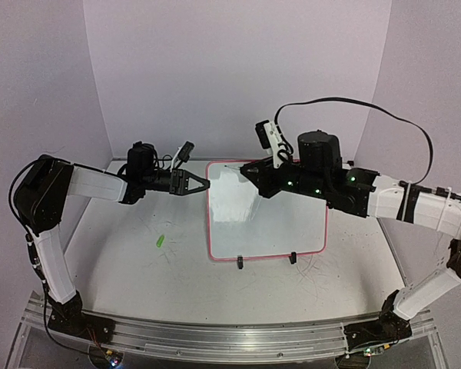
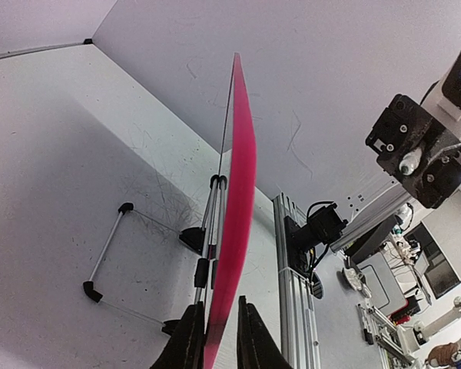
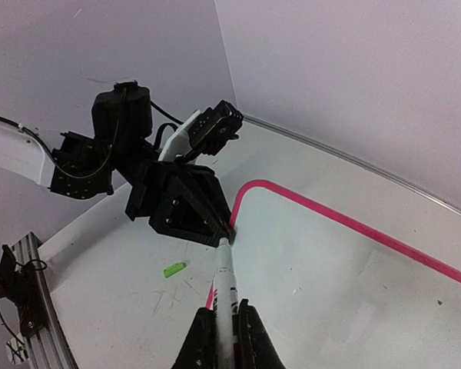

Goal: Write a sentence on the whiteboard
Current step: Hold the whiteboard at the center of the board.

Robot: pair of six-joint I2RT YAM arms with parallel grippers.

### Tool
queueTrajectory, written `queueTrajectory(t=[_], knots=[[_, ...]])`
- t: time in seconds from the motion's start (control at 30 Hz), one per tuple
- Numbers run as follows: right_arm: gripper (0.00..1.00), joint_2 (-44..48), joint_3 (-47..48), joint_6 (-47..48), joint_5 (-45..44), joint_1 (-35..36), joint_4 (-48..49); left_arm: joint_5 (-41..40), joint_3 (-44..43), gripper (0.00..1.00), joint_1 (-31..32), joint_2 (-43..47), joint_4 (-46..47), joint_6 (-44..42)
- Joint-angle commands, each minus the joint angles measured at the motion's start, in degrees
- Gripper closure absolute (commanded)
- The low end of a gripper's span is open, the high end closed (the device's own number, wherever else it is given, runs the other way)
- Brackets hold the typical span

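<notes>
The whiteboard (image 1: pixel 270 219) stands propped in mid-table, with a pink-red frame and a glossy white face. No sentence shows on that face. My left gripper (image 1: pixel 205 183) is closed down on the board's left edge near the top corner. In the left wrist view its fingers (image 2: pixel 219 304) straddle the pink edge (image 2: pixel 238 192). My right gripper (image 3: pixel 224 307) is shut on a white marker (image 3: pixel 226 277). The marker's tip is over the board's upper-left part, a little right of the left gripper (image 3: pixel 224 231). The right arm (image 1: pixel 250 171) hangs over the board's upper part.
A small green cap (image 1: pixel 160 241) lies on the table left of the board. Two black feet (image 1: pixel 239 264) stick out at the board's near edge. A wire stand (image 2: pixel 107 254) props it from behind. White walls close the back and sides. A metal rail (image 1: pixel 215 338) runs along the near edge.
</notes>
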State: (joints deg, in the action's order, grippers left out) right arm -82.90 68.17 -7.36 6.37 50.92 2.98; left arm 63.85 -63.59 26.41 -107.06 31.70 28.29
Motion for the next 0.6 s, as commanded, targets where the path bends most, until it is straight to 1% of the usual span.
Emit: queueTrajectory(t=[0.0,0.17,0.57], knots=[[1.0,-3.78,5.71,3.49,-8.95,3.14,-4.15,1.28,-0.24,0.86,-0.09,-0.21,3.21,-1.19],[1.0,-6.37,7.87,4.46,-13.73,5.79,-5.06,1.24,-0.15,0.89,0.12,0.24,3.35,-1.76],[1.0,-9.71,10.9,4.2,-17.85,6.64,-5.82,0.81,0.23,0.95,0.7,0.28,3.35,-2.59]])
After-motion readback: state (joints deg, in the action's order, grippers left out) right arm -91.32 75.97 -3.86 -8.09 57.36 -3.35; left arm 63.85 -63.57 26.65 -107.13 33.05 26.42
